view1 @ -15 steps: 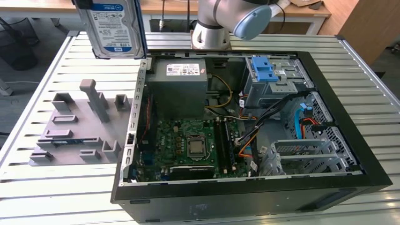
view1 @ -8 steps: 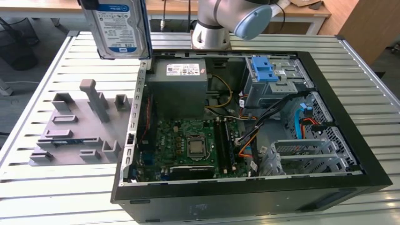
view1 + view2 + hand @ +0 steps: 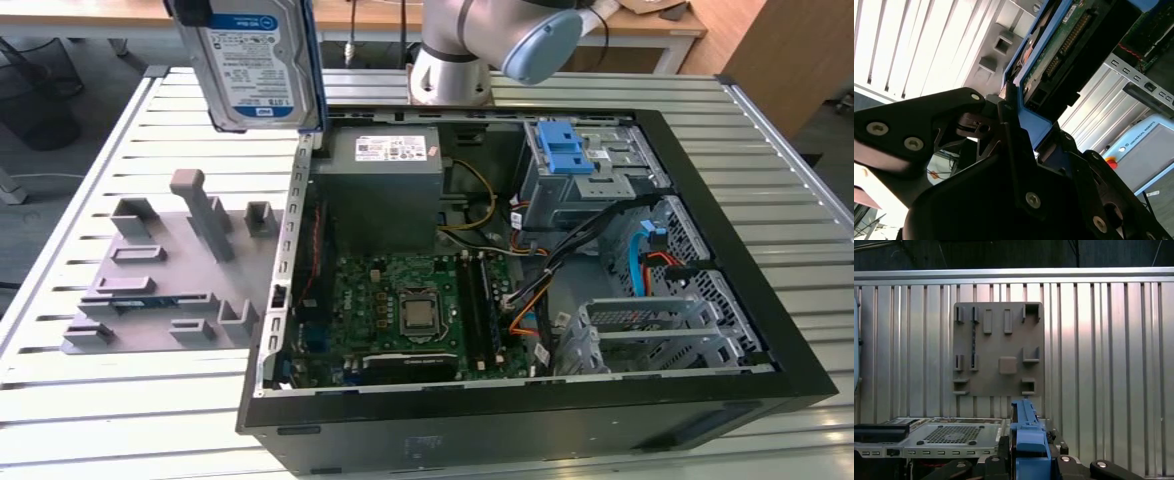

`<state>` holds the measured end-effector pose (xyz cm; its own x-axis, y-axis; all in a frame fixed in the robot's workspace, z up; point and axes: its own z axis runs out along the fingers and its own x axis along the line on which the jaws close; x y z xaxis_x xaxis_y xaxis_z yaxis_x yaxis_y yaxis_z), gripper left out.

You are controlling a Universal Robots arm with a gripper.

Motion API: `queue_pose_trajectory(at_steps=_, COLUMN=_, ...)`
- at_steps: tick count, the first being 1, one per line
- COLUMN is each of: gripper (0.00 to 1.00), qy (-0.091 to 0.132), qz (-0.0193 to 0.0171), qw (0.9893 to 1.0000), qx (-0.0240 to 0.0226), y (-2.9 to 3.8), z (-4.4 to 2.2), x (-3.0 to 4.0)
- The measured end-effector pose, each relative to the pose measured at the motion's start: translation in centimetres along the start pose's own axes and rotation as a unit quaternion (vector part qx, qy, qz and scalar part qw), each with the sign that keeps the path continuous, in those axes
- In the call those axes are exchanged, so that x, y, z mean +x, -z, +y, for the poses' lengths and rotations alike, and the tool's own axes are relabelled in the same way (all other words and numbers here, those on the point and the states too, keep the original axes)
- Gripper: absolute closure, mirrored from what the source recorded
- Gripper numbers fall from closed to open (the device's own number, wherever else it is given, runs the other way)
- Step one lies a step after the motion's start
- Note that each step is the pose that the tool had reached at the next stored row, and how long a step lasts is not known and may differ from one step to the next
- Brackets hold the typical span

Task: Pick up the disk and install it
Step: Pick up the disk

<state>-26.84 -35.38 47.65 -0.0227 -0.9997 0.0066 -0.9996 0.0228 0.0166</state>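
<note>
The gripper (image 3: 1029,125) is clamped on the disk (image 3: 254,65). In the second wrist view its black fingers (image 3: 1009,130) press on the blue frame at one end of the disk, and the disk's green board side (image 3: 1064,45) shows. In the first wrist view the blue frame (image 3: 1026,435) sits between the fingers.

In the exterior view the disk hangs up in the air, upright, with its white and blue label facing the camera. It is over the far edge of the case (image 3: 534,410), on the exterior view's left. It is not in the case.

The case lies open on the table (image 3: 107,420). Inside it are a green board (image 3: 400,300), a grey box (image 3: 387,190) and a blue latch (image 3: 567,150). A grey tray (image 3: 160,270) with little holders lies just beside the case. The arm (image 3: 494,40) stands behind the case.
</note>
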Motion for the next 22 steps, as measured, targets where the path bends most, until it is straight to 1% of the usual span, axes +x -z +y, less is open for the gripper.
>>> queue_pose_trajectory(at_steps=4, gripper=0.64, qy=0.000, qz=0.0000, qw=1.0000, qx=0.0000, y=0.00, z=-0.03, x=0.33)
queue_pose_trajectory(at_steps=13, gripper=0.64, qy=0.000, qz=0.0000, qw=1.0000, qx=0.0000, y=0.00, z=-0.03, x=0.43)
queue_pose_trajectory(at_steps=15, gripper=0.64, qy=0.000, qz=-0.0003, qw=1.0000, qx=0.0000, y=-0.01, z=-0.04, x=0.70)
queue_pose_trajectory(at_steps=17, gripper=0.64, qy=0.000, qz=-0.0004, qw=1.0000, qx=0.0000, y=-0.01, z=-0.05, x=1.12)
queue_pose_trajectory(at_steps=19, gripper=0.64, qy=0.000, qz=-0.0005, qw=1.0000, qx=0.0000, y=-0.02, z=-0.35, x=1.27)
queue_pose_trajectory(at_steps=22, gripper=0.64, qy=0.000, qz=-0.0005, qw=1.0000, qx=0.0000, y=-0.02, z=-1.14, x=1.36)
